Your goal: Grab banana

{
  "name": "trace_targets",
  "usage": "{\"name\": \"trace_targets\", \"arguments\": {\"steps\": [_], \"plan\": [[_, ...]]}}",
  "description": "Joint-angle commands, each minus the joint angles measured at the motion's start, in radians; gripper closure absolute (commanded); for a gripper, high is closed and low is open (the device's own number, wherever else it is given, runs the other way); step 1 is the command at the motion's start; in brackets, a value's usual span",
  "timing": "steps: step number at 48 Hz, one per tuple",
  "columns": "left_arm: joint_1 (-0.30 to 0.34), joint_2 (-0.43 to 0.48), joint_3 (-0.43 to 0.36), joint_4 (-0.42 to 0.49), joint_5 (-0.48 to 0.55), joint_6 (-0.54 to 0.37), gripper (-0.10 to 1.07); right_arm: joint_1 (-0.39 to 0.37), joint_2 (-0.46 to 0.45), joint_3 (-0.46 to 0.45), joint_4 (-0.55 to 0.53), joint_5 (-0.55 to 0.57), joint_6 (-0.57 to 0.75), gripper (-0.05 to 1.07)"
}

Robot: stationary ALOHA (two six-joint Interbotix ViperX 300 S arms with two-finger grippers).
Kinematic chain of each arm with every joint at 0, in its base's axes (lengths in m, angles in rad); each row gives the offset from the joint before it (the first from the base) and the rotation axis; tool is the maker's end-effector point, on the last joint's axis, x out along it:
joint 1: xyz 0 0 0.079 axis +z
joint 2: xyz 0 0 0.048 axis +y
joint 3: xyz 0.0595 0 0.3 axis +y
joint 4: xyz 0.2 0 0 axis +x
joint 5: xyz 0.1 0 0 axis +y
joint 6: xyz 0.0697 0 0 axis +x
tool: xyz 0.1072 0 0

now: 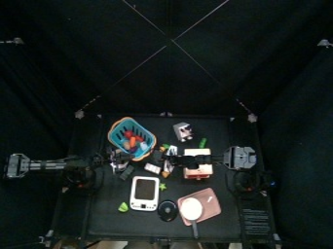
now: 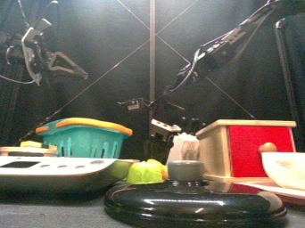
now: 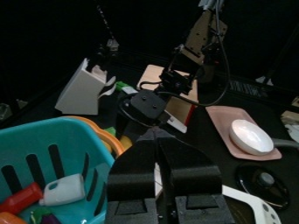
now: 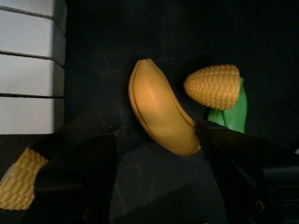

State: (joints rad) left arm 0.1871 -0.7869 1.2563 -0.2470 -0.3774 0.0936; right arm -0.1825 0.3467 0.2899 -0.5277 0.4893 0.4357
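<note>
- With my right tool hovering jaws apart over the banana, nothing is gripped.
- Toy corn lies just beside it.
- Left tool: empty.

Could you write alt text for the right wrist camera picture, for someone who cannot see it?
A yellow-orange toy banana lies on the black table, framed between the two open dark jaws of the right tool. Beside it sits a toy corn cob with a green leaf, and white blocks fill one edge.
</note>
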Motion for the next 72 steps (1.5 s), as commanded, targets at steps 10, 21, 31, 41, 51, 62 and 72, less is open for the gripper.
{"name": "trace_targets", "arguments": {"steps": [10, 21, 31, 41, 51, 62, 72], "plan": [[0.005, 0.002, -0.015, 0.002, -0.011, -0.002, 0.67, -0.002, -0.011, 0.002, 0.026, -0.005, -0.002, 0.17], [0.005, 0.002, -0.014, 0.0, -0.011, -0.002, 0.67, 0.006, 0.002, 0.003, 0.029, -0.003, -0.002, 0.17], [0.003, 0.003, -0.014, 0.002, -0.011, -0.002, 0.67, 0.006, -0.009, 0.003, 0.021, -0.002, -0.005, 0.17], [0.005, 0.003, -0.014, 0.0, -0.011, -0.002, 0.67, 0.015, -0.032, 0.003, -0.003, -0.005, -0.012, 0.16], [0.005, 0.002, -0.014, 0.0, -0.011, -0.003, 0.67, 0.057, -0.035, 0.006, 0.017, 0.017, -0.032, 0.16], [0.005, 0.003, -0.012, 0.0, -0.011, -0.003, 0.67, 0.084, -0.066, 0.006, 0.028, 0.048, -0.031, 0.16], [0.005, 0.003, -0.012, 0.0, -0.011, -0.002, 0.67, 0.078, -0.086, -0.005, 0.021, 0.041, -0.025, 0.16]]}}
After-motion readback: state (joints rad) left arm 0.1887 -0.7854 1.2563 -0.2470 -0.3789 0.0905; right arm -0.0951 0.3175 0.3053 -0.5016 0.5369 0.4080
